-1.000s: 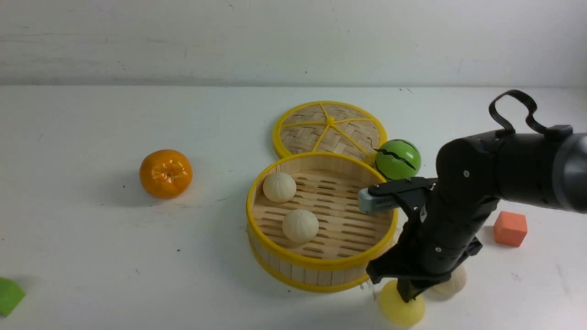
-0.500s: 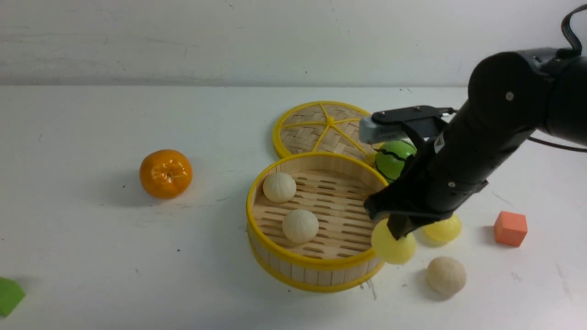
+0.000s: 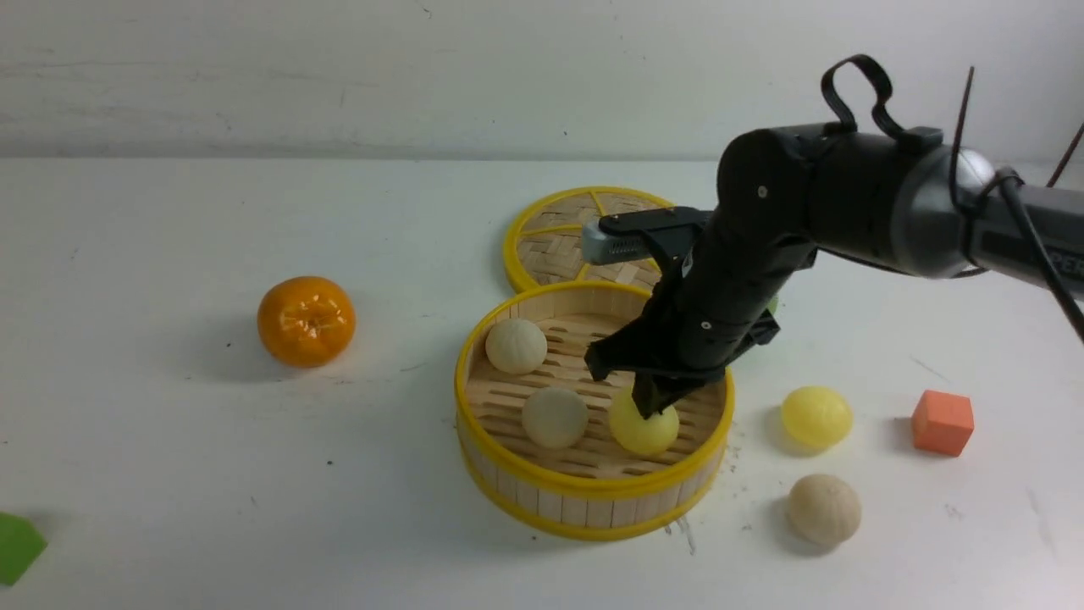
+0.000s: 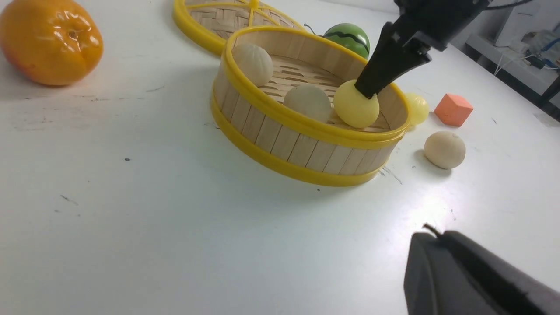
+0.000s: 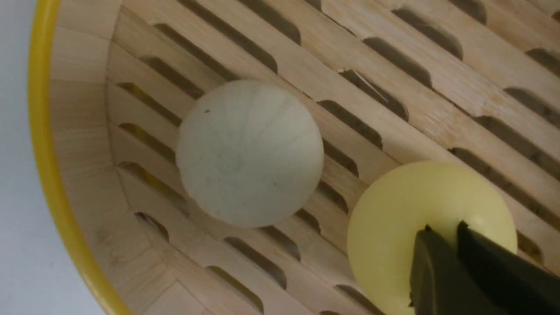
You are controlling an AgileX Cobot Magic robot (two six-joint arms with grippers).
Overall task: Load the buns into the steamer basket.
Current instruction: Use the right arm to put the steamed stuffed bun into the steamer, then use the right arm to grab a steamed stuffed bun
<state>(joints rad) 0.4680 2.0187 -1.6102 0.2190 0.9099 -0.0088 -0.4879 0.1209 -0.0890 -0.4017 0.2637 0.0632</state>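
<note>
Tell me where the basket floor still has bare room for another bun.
The basket is bare toward its far wall, between the far beige bun and the right arm. The near side is crowded: the near beige bun and the yellow bun sit side by side, right gripper on the yellow one.

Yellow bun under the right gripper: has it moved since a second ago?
Yes: the yellow bun went leftward off the table into the steamer basket.

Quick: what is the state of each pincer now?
Left pincer: closed, empty.
Right pincer: just opening to release the yellow bun, inside the basket.
</note>
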